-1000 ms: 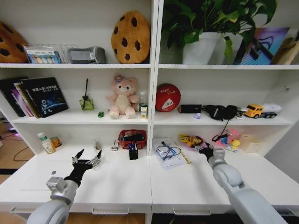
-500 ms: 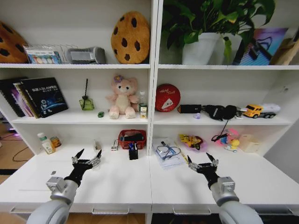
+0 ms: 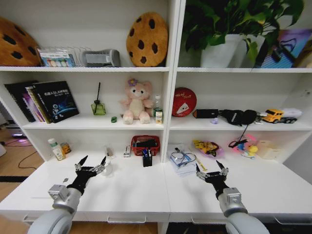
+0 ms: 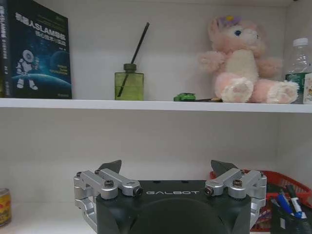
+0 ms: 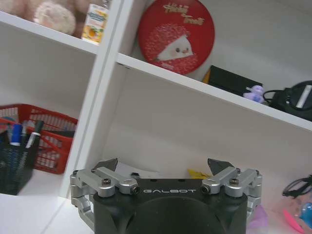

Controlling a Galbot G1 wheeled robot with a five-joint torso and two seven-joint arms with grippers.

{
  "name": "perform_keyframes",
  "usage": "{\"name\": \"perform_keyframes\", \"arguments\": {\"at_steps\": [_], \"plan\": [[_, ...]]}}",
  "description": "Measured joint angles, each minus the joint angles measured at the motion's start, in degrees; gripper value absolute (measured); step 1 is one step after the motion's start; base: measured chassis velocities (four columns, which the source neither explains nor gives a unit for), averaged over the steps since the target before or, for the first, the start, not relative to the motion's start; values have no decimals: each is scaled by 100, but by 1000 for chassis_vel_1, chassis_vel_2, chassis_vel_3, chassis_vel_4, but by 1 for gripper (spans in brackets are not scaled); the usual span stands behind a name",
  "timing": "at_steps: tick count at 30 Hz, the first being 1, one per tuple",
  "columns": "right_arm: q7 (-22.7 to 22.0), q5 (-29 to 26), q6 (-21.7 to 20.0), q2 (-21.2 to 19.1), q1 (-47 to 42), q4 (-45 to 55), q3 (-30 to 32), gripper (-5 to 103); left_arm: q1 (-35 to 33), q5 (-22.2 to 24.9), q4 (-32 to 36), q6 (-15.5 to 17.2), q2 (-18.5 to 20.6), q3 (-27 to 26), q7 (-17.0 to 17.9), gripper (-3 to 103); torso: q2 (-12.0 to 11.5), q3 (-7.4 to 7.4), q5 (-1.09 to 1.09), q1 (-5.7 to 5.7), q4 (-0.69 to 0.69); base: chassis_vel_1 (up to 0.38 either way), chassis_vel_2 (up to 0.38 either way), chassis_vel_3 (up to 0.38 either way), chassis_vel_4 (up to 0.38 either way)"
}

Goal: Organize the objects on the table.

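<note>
The white table (image 3: 131, 191) stretches across the head view under a shelf unit. My left gripper (image 3: 91, 165) (image 4: 168, 165) hovers open over its left part, holding nothing. Over the right part my right gripper (image 3: 210, 170) (image 5: 163, 164) is open too, with nothing between its fingers. At the back of the table a black holder with pens (image 3: 147, 157) (image 5: 22, 134) stands in front of a red basket (image 3: 145, 144) (image 5: 46, 141). A small can (image 3: 66, 147) (image 4: 4, 207) stands at the back left. A tiny green toy car (image 3: 113, 119) (image 4: 184, 97) sits on the shelf above.
A white bottle (image 3: 57, 149) stands by the can. Papers with glasses (image 3: 183, 160) and a pink plate with yellow items (image 3: 207, 146) lie back right. The shelf holds a pink plush bear (image 3: 137, 102), books, a green diffuser bottle (image 4: 128, 86) and a red round tin (image 5: 175, 36).
My right arm has drawn back from the pink plate at the back to hover near the front. The whole picture has shifted right, so the camera moved. The left arm is unchanged.
</note>
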State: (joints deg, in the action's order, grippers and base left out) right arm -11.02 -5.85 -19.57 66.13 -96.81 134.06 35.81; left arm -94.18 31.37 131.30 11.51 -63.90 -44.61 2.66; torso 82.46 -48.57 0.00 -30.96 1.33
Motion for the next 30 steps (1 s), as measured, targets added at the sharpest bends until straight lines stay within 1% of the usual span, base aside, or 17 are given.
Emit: {"name": "perform_keyframes", "arguments": {"at_steps": [8, 10, 11, 12, 14, 15, 17, 18, 20, 21, 22, 24, 25, 26, 27, 29, 30], "plan": [[44, 42, 23, -29, 82, -90, -80, 100, 0, 0, 0, 0, 0, 0, 0, 100, 0, 0, -3, 0, -1, 290, 288, -297, -297], [44, 43, 27, -33, 89, -98, -81, 100, 0, 0, 0, 0, 0, 1, 0, 100, 0, 1, -2, 2, 0, 331, 374, -344, -359], [45, 42, 33, -41, 108, -112, -83, 100, 0, 0, 0, 0, 0, 1, -2, 100, 0, 0, 4, 0, -1, 370, 374, -401, -360], [45, 37, 39, -53, 122, -119, -82, 100, 0, 0, 0, 0, 0, 1, -1, 100, 0, 0, -4, 0, 0, 355, 369, -358, -349], [44, 24, 50, -70, 131, -121, -80, 100, 0, 0, 0, 0, 0, 1, 0, 100, 1, 1, -7, 1, -1, 360, 358, -358, -349], [43, 0, 57, -94, 147, -126, -62, 100, 1, 0, 0, 0, 0, 1, 0, 100, 0, 0, 3, 1, 0, 366, 379, -392, -391], [40, -58, 85, -123, 173, -139, -40, 100, 0, 0, 0, 0, 0, 1, -1, 100, -1, -1, 8, -1, -1, 372, 379, -380, -382], [39, -105, 123, -146, 189, -144, -19, 100, 1, 0, 0, 0, 0, 0, 0, 100, 0, 1, -9, 0, -1, 280, 354, -367, -343], [33, -149, 147, -173, 201, -150, 11, 100, 0, 0, -2, 0, 0, 1, 1, 100, 1, 2, -11, 2, 0, 280, 320, -329, -343], [15, -214, 159, -187, 215, -164, 20, 100, 0, 0, 0, 0, 1, -1, 0, 100, 0, 0, 11, 1, 0, 366, 288, -349, -316], [15, -214, 159, -187, 215, -164, 20, 100, 0, 0, 0, 0, 1, -1, 0, 100, 0, 0, 11, 1, 0, 366, 288, -349, -316], [-100, -330, 240, -184, 220, -184, 17, 100, 0, 0, -1, 0, 1, -1, 3, 100, 0, 1, -12, 0, -1, 218, 259, -193, -216], [-160, -363, 275, -160, 205, -201, 9, 100, 1, 0, -1, 0, 1, 0, 3, 100, 1, 2, -6, 2, 2, 155, -17, -61, -185], [-188, -383, 293, -138, 184, -214, 2, 100, 0, 0, 0, 0, 1, -1, 3, 100, 1, 1, 7, 3, -2, 135, -17, -61, -128], [-188, -383, 293, -138, 184, -214, 2, 100, 0, 0, 0, 0, 1, -1, 3, 100, 1, 1, 7, 3, -2, 135, -17, -61, -128], [-217, -386, 353, -100, 143, -227, -2, 100, 0, 0, -1, 0, 0, 0, 4, 100, 0, 0, -7, 0, -3, 64, 70, -23, -69], [-221, -376, 384, -92, 127, -235, -2, 100, 0, 0, -1, 0, 0, 1, 4, 100, 0, 0, -3, 0, -1, 0, 0, 0, 0]]}}
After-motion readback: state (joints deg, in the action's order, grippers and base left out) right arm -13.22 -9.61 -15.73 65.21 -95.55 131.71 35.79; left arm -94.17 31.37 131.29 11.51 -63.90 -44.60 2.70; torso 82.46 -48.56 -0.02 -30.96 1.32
